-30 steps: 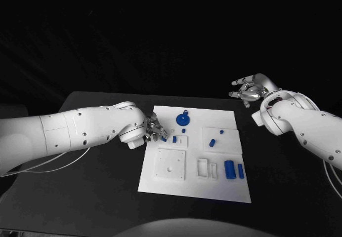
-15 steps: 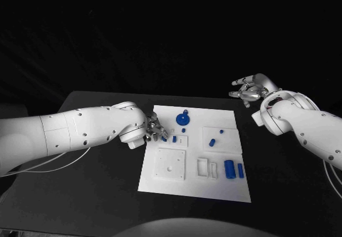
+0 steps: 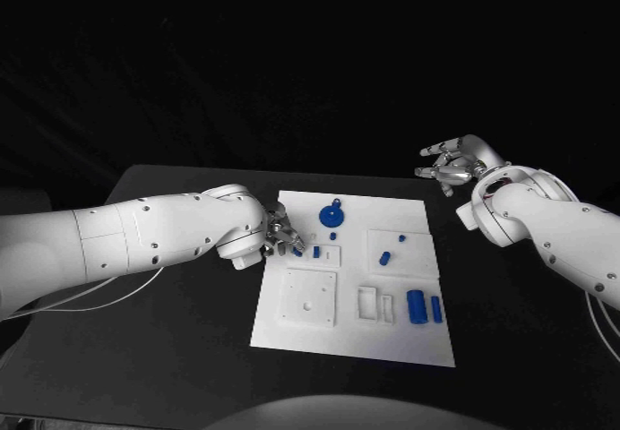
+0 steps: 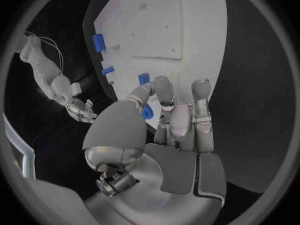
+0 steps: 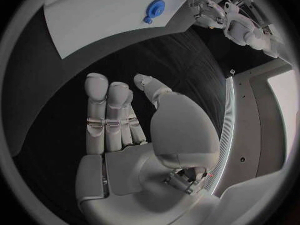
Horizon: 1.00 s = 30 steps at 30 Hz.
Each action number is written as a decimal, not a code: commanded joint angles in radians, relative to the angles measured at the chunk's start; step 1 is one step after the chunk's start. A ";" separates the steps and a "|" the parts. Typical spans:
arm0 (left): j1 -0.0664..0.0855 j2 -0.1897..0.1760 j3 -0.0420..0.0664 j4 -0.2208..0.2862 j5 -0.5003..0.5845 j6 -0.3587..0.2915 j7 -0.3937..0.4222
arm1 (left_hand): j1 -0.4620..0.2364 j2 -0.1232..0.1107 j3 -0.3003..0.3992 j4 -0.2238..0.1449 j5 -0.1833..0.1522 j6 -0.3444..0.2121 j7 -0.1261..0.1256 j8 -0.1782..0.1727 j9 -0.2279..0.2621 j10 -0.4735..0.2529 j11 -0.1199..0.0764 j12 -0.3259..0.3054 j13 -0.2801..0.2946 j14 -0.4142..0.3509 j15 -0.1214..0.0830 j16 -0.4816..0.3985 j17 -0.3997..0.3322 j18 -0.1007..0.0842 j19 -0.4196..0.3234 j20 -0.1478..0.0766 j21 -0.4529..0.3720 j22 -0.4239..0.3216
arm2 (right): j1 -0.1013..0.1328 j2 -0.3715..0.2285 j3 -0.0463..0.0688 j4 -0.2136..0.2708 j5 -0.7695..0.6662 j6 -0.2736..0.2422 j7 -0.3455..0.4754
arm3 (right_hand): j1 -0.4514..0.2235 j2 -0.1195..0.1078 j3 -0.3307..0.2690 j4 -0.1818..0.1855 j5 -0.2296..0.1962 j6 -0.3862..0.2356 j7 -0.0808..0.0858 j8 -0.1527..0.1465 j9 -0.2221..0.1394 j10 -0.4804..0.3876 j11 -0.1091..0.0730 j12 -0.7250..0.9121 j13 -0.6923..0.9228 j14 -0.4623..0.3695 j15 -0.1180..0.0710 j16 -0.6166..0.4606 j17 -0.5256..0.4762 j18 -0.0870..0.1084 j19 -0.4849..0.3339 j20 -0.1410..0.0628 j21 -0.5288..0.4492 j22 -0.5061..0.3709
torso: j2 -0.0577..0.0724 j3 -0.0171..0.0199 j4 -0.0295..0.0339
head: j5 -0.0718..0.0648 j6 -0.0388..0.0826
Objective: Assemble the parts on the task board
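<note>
The white task board point(image 3: 403, 339) lies mid-table. At its left edge my left hand point(image 3: 277, 235) reaches onto the board. In the left wrist view that hand point(image 4: 178, 122) has its thumb arched over straight fingers, pinching a small blue part point(image 4: 147, 113), which is also seen from above point(image 3: 297, 252). A second small blue part point(image 3: 315, 253) stands just beside it. The round blue gear point(image 3: 331, 215) sits near the far edge. My right hand point(image 3: 448, 161) hovers off the board beyond its far right corner, fingers point(image 5: 106, 110) spread and holding nothing.
Other blue parts rest on the board: two small ones point(image 3: 383, 259) in the right recess and two larger blocks point(image 3: 416, 305) near the right edge. A square white plate point(image 3: 310, 296) lies at the lower left. Black table point(image 3: 168, 296) surrounds the board.
</note>
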 commanded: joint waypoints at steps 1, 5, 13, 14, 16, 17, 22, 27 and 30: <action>-0.006 0.001 -0.003 0.003 -0.024 0.021 -0.004 | 0.002 0.002 0.012 -0.009 0.001 0.094 -0.088 -0.002 0.136 0.044 -0.032 -0.008 0.002 0.003 -0.006 -0.007 0.000 -0.010 0.002 -0.007 -0.004 0.015 | -0.001 0.000 0.000 0.000 -0.002 0.011 0.008 | -0.009 -0.003 -0.003 0.000 0.003 -0.004 0.001 0.000 0.001 -0.007 0.001 -0.005 -0.001 0.005 -0.004 -0.005 0.000 0.012 0.048 -0.006 0.000 -0.001 | 0.000 -0.0002 -0.0001 | 0.001 0.000; -0.006 0.001 -0.003 0.004 -0.034 0.024 -0.005 | 0.001 0.003 0.013 -0.011 0.003 0.095 -0.089 -0.002 0.140 0.044 -0.033 -0.009 0.004 0.004 -0.006 -0.006 0.000 -0.010 0.002 -0.007 -0.004 0.015 | -0.001 0.000 0.000 0.000 -0.002 0.011 0.008 | -0.009 -0.003 -0.003 0.000 0.003 -0.004 0.001 0.000 0.001 -0.007 0.001 -0.005 -0.001 0.005 -0.004 -0.005 0.000 0.012 0.048 -0.006 0.000 -0.001 | 0.000 -0.0006 0.0004 | 0.000 0.000; -0.006 0.000 -0.003 0.008 -0.053 0.039 -0.007 | -0.006 0.002 0.019 -0.019 0.023 0.098 -0.092 0.008 0.165 0.044 -0.035 -0.012 0.009 0.004 -0.007 -0.005 0.003 -0.009 0.002 -0.006 -0.004 0.016 | -0.003 0.001 0.000 0.000 -0.002 0.012 0.008 | -0.010 -0.003 -0.004 0.000 0.005 -0.004 0.001 0.000 0.001 -0.008 0.000 -0.006 -0.002 0.005 -0.004 -0.006 0.000 0.012 0.048 -0.006 0.000 -0.002 | 0.000 -0.0007 0.0005 | -0.001 -0.002; -0.007 0.000 -0.003 0.008 -0.053 0.042 -0.008 | -0.008 0.001 0.020 -0.021 0.029 0.099 -0.093 0.010 0.170 0.044 -0.036 -0.013 0.009 0.004 -0.007 -0.004 0.005 -0.009 0.002 -0.006 -0.003 0.016 | -0.003 0.001 0.000 0.000 -0.002 0.012 0.008 | -0.010 -0.003 -0.004 0.000 0.005 -0.004 0.001 0.000 0.001 -0.008 0.000 -0.006 -0.002 0.005 -0.004 -0.006 0.000 0.012 0.048 -0.006 0.000 -0.002 | 0.000 -0.0006 0.0006 | 0.000 -0.003; -0.007 0.000 -0.003 0.010 -0.055 0.047 -0.009 | -0.011 0.002 0.022 -0.022 0.031 0.099 -0.094 0.014 0.176 0.044 -0.037 -0.012 0.010 0.004 -0.007 -0.004 0.006 -0.009 0.003 -0.005 -0.003 0.016 | -0.003 0.001 0.000 -0.001 -0.002 0.012 0.008 | -0.010 -0.003 -0.004 0.000 0.005 -0.004 0.001 0.000 0.001 -0.008 0.000 -0.006 -0.002 0.005 -0.004 -0.006 0.000 0.012 0.048 -0.006 0.000 -0.002 | 0.000 -0.0005 0.0006 | 0.000 -0.003; -0.007 0.000 -0.003 0.010 -0.056 0.050 -0.009 | -0.012 0.002 0.023 -0.024 0.034 0.100 -0.095 0.017 0.179 0.044 -0.036 -0.013 0.010 0.004 -0.008 -0.004 0.006 -0.008 0.002 -0.005 -0.003 0.016 | -0.003 0.002 0.000 -0.001 -0.002 0.012 0.008 | -0.010 -0.003 -0.004 0.000 0.005 -0.004 0.001 0.000 0.001 -0.008 0.000 -0.006 -0.002 0.005 -0.004 -0.006 0.000 0.012 0.048 -0.006 0.000 -0.002 | 0.000 -0.0002 0.0007 | -0.001 -0.004; -0.007 -0.001 -0.003 0.012 -0.063 0.058 -0.012 | -0.018 0.003 0.029 -0.030 0.038 0.098 -0.095 0.020 0.188 0.044 -0.037 -0.014 0.012 0.004 -0.008 -0.004 0.006 -0.007 0.002 -0.003 -0.002 0.016 | -0.005 0.002 0.000 -0.001 -0.001 0.012 0.009 | -0.010 -0.003 -0.004 0.000 0.005 -0.004 0.001 0.000 0.001 -0.008 0.000 -0.006 -0.002 0.005 -0.004 -0.006 0.000 0.012 0.048 -0.006 0.000 -0.002 | 0.000 0.0000 0.0011 | 0.000 -0.004; -0.007 0.000 -0.003 0.015 -0.080 0.068 -0.015 | -0.019 0.003 0.027 -0.029 0.028 0.095 -0.094 0.016 0.187 0.044 -0.036 -0.013 0.014 0.003 -0.008 -0.006 0.003 -0.006 0.001 -0.004 -0.002 0.016 | -0.005 0.003 0.000 -0.002 -0.001 0.013 0.009 | -0.010 -0.003 -0.004 0.000 0.005 -0.004 0.001 0.000 0.001 -0.008 0.000 -0.006 -0.002 0.005 -0.004 -0.006 0.000 0.012 0.048 -0.006 0.000 -0.002 | 0.000 -0.0001 0.0004 | 0.001 -0.004; -0.008 0.001 -0.003 0.016 -0.086 0.074 -0.016 | -0.018 0.003 0.026 -0.028 0.026 0.095 -0.094 0.014 0.186 0.044 -0.036 -0.013 0.015 0.003 -0.008 -0.006 0.003 -0.006 0.001 -0.004 -0.002 0.016 | -0.006 0.003 0.000 -0.001 0.000 0.013 0.010 | -0.010 -0.003 -0.004 0.000 0.005 -0.004 0.001 0.000 0.001 -0.008 0.000 -0.006 -0.002 0.005 -0.004 -0.006 0.000 0.012 0.048 -0.006 0.000 -0.002 | 0.000 -0.0002 0.0000 | 0.001 -0.004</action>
